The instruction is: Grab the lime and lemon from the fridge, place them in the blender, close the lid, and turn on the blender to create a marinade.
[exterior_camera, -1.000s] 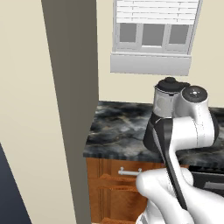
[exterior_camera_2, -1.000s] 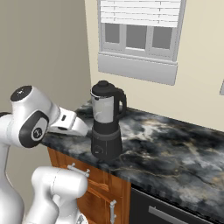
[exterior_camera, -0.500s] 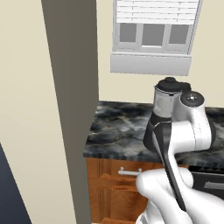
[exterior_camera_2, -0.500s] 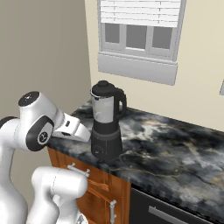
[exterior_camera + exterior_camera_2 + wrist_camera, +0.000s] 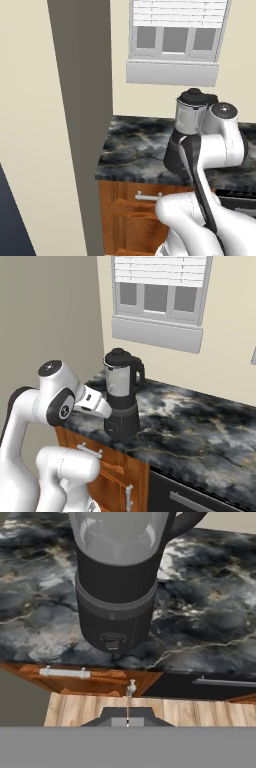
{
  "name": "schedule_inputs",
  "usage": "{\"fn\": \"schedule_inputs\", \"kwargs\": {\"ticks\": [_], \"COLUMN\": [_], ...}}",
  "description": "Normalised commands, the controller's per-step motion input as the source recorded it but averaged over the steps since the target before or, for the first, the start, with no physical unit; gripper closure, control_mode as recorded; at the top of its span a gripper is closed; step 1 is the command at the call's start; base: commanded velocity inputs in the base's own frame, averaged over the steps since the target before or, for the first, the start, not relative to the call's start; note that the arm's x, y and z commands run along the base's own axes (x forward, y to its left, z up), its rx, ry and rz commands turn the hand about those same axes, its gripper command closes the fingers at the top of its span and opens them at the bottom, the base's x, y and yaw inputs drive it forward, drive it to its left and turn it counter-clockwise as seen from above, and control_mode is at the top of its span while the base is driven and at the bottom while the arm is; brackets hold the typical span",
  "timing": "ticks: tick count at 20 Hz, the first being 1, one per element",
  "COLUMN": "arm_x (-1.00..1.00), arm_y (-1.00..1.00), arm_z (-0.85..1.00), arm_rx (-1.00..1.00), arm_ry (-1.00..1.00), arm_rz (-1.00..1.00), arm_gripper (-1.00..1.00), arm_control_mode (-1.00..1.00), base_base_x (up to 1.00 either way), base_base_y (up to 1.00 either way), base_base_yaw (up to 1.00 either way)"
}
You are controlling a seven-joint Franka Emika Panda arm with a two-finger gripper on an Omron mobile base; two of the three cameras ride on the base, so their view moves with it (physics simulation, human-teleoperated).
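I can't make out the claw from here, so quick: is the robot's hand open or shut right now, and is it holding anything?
Gripper: shut, holding nothing, its tips pointed at the blender base.

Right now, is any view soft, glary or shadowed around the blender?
Hand view: slightly soft, blender base sharp enough to show its front knob; its shadow darkens the counter beneath. Right base view: even flat light, pale sheen on the jar, no glare. Left base view: arm blocks the base.

blender [image 5: 121, 401] upright on counter, lid [image 5: 117, 357] on
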Motion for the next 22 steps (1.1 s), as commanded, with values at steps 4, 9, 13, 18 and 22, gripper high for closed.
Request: {"fn": "schedule_inputs", "kwargs": {"ticks": [4, 9, 13, 18, 22], "arm_x": [0.17, 0.13, 0.15, 0.18, 0.21], "arm_y": [-0.01, 0.00, 0.00, -0.01, -0.01], "arm_z": [-0.19, -0.24, -0.26, -0.22, -0.19], "arm_rx": [0.02, 0.00, 0.00, 0.00, 0.00], "arm_ry": [0.00, 0.00, 0.00, 0.00, 0.00], "arm_rz": [-0.02, -0.02, -0.02, -0.02, -0.01], "arm_gripper": [1.00, 1.00, 1.00, 1.00, 1.00], "arm_control_mode": [-1.00, -1.00, -1.00, -1.00, -1.00], "base_base_x": [0.00, 0.00, 0.00, 0.00, 0.00], "base_base_y": [0.00, 0.00, 0.00, 0.00, 0.00], "base_base_yaw": [0.00, 0.00, 0.00, 0.00, 0.00]}}
